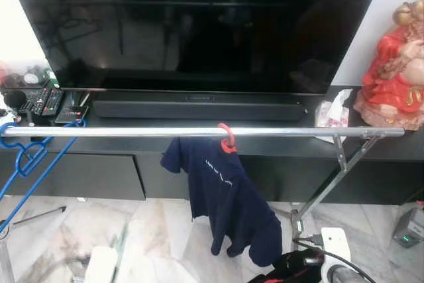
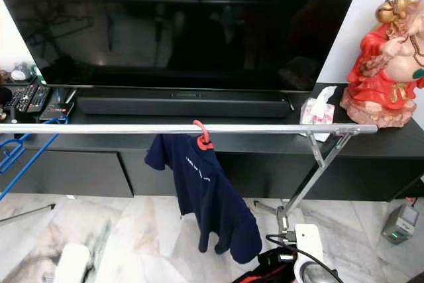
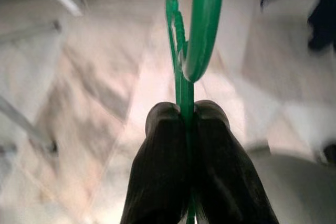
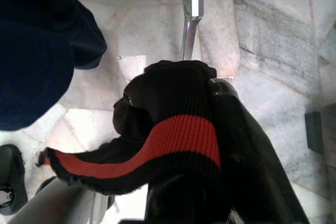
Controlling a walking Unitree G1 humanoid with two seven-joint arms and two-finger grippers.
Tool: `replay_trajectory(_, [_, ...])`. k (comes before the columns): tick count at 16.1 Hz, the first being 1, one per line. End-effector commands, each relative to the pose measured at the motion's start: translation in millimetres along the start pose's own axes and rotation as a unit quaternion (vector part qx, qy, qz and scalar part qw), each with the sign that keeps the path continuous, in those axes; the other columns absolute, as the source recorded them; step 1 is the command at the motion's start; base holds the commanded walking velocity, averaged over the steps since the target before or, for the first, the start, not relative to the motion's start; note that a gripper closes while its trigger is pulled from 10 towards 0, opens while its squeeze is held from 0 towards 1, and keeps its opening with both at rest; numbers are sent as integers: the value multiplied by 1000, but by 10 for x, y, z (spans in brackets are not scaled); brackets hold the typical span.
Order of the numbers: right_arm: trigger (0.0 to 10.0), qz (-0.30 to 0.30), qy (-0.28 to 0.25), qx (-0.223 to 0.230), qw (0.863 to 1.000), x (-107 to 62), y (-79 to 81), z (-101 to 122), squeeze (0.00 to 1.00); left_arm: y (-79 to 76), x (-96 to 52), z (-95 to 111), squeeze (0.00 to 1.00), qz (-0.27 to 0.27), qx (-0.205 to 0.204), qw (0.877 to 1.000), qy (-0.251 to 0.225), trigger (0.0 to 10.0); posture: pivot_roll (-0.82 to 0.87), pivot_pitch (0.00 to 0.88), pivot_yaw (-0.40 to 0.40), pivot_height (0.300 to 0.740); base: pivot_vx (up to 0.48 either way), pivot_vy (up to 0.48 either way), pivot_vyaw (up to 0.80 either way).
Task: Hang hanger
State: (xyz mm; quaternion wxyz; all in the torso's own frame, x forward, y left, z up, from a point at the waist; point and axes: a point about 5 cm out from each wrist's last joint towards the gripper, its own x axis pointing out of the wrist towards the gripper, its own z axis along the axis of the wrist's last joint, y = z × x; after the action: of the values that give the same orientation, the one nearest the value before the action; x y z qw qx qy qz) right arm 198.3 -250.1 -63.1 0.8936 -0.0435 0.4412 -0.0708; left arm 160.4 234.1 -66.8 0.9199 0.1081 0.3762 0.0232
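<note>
the left gripper (image 3: pixel 186 124) has its fingers pressed together on a green hanger (image 3: pixel 197 35), whose hook curls just past the fingertips above marble floor (image 3: pixel 94 77). the right gripper (image 4: pixel 173 93) is wrapped in a black-and-red knit garment (image 4: pixel 178 135); its finger state cannot be told. ahead, a navy shirt (image 1: pixel 225 197) hangs on the steel rail (image 1: pixel 132 132).

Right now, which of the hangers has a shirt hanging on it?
The red hanger, hooked mid-rail, carries the navy shirt. The blue hanger at the rail's left end is bare, and the green hanger is clamped in the left tool.
</note>
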Motion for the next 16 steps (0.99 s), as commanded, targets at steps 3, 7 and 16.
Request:
replay_trajectory(3, [10000,-3,-3,1,1000,-1,-31,19,0,-90,-5,-206,0,-6,-8,998,54,10000,17,0,-64,716,0,0,0])
replay_trajectory(7, [10000,-3,-1,0,1000,-2,-29,8,0,-93,-30,-319,0,-1,-29,997,73,10000,19,0,-64,716,0,0,0])
replay_trajectory(16, [10000,-2,-2,-3,1000,-3,-39,13,0,-141,-68,-463,0,-2,-44,992,115,10000,15,0,-69,716,-276,0,0])
